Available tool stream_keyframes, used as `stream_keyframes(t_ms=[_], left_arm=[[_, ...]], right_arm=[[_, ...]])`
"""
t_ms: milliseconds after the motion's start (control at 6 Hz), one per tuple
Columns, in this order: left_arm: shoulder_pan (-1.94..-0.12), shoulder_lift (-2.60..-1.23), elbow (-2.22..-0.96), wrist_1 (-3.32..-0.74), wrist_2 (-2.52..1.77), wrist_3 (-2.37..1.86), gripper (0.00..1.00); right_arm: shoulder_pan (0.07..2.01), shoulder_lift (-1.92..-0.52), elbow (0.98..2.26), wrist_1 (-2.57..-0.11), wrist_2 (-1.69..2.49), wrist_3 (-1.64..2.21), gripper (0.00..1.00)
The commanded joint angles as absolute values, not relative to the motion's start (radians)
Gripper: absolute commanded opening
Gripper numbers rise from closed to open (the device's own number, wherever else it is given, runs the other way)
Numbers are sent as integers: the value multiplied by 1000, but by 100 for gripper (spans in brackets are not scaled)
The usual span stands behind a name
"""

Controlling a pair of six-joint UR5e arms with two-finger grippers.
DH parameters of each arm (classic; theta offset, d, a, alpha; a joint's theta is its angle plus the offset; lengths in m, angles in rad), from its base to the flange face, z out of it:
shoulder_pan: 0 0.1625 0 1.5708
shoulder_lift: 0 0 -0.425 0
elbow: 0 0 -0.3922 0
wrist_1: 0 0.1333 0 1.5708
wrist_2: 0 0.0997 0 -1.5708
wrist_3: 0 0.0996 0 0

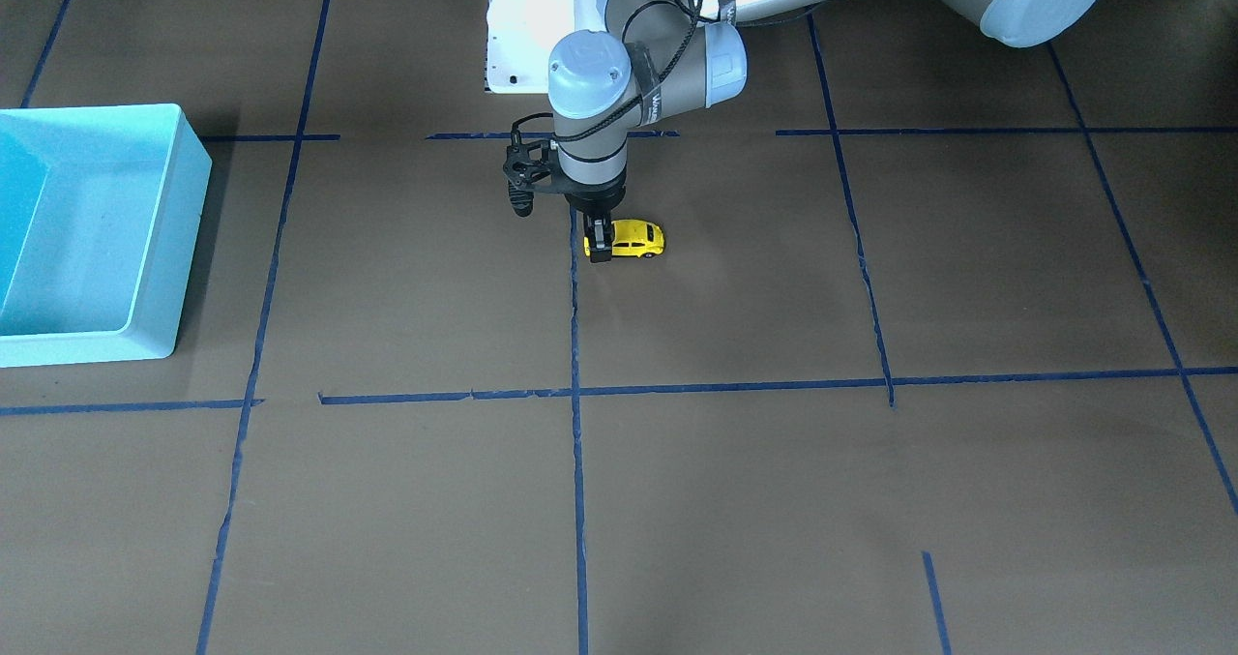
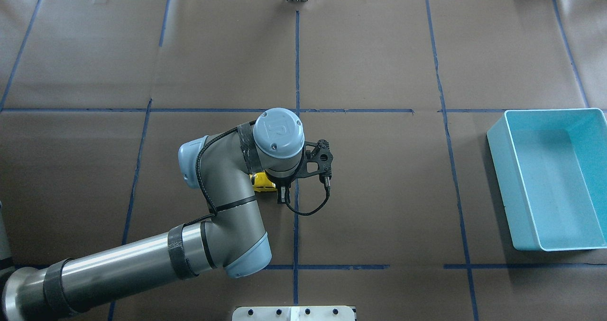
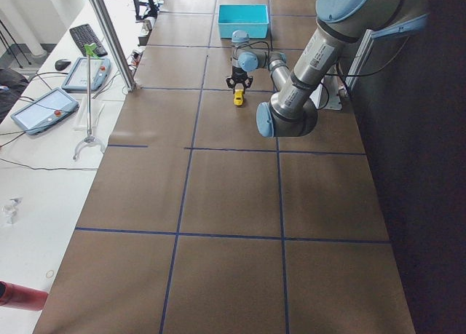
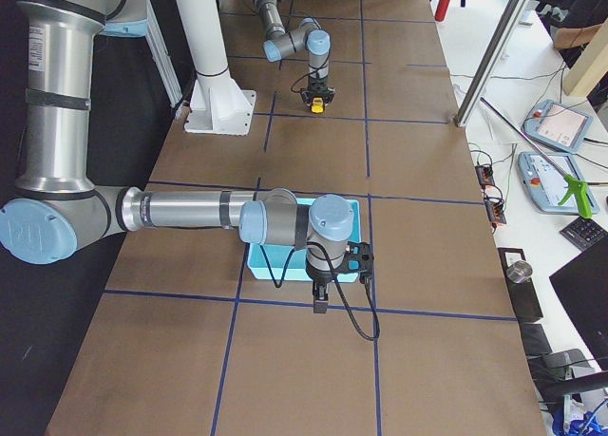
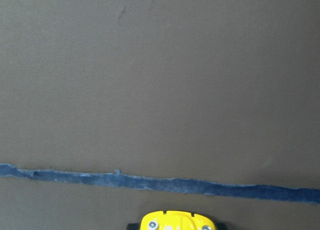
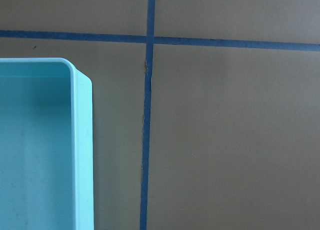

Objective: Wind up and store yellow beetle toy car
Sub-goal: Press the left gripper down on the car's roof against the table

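Smooth, rectangular turquoise bin (image 1: 87,348) noted; rounded glossy yellow car (image 1: 640,237), well apart, is clamped by left gripper (image 1: 599,246); right gripper (image 4: 321,305) state cannot be told.

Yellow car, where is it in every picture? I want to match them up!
Front-facing: yellow car upper middle.
Overhead: car at centre, partly hidden.
Left side: car tiny, upper middle.
Right side: car tiny, top middle.
Left wrist: car at bottom edge.
Right wrist: not in it.
Landmark: the turquoise bin, in every view but left wrist.
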State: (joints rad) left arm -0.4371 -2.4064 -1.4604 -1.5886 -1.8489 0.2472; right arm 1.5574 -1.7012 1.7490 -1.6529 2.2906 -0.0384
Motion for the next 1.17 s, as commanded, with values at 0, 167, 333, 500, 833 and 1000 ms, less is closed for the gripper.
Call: stream_keyframes(t_ms=[0,167,333,500,833,1000], left_arm=[[-469,-2404,-1471,-1635,-1878,256,2],[-471,-2376,-1470,-1738,-1878,255,2],[-474,-2364,-1468,-1796,-1876,256,1],[-474,-2364,-1468,-1802,-1876,258,1],[-486,-2336,-1457,-1919,-1878,255,1],[-486,-2317,-1459,-1952,-1878,252,1]], right_arm=[[1557,-1701,1746,-1654,2290,-38,100],[1557,-1701,1746,-1654,2290,-38,100],[1557,-1701,1749,-1654,2292,-38,100],[1559,-1701,1750,-1654,2292,-38,100],[1559,-1701,1747,-1654,2292,-38,100],[1559,-1701,1746,-1654,2290,-38,100]])
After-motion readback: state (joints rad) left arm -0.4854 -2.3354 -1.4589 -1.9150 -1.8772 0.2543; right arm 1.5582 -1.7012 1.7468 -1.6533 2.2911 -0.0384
